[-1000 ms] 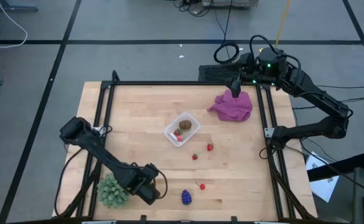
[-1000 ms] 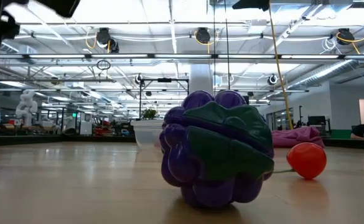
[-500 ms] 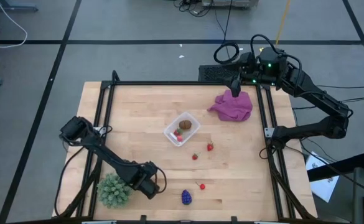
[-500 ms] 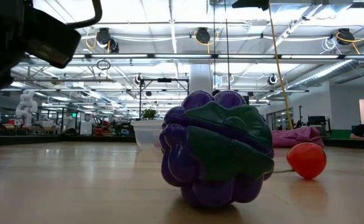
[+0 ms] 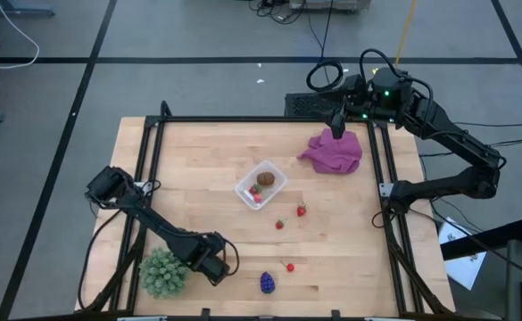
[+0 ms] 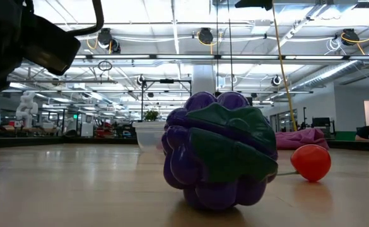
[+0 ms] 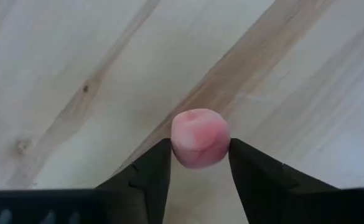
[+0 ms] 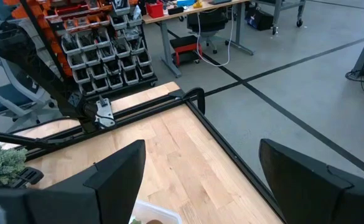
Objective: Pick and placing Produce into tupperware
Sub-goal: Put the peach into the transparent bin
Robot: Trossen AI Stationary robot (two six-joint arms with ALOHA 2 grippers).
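Note:
My left gripper points down at the table's near left, beside a green spiky plant, shut on a small pink fruit piece. The clear tupperware sits mid-table with a brown oval and two red pieces inside. Three red pieces and the purple grape bunch lie on the wood. My right gripper hangs open, high above the far right. My left gripper pinches the pink piece by its two opposite sides, one finger on each. The fingers come from above, pointing down. The piece sits on the wooden table top.
A magenta cloth lies bunched at the far right under my right arm. Black rails frame the table's edges. In the low view the grape bunch fills the middle, with a red piece to its right.
My left gripper has come down toward the table at the near left; in the low view its arm has dropped into the upper left corner. The fruit pieces and the tupperware have stayed where they were.

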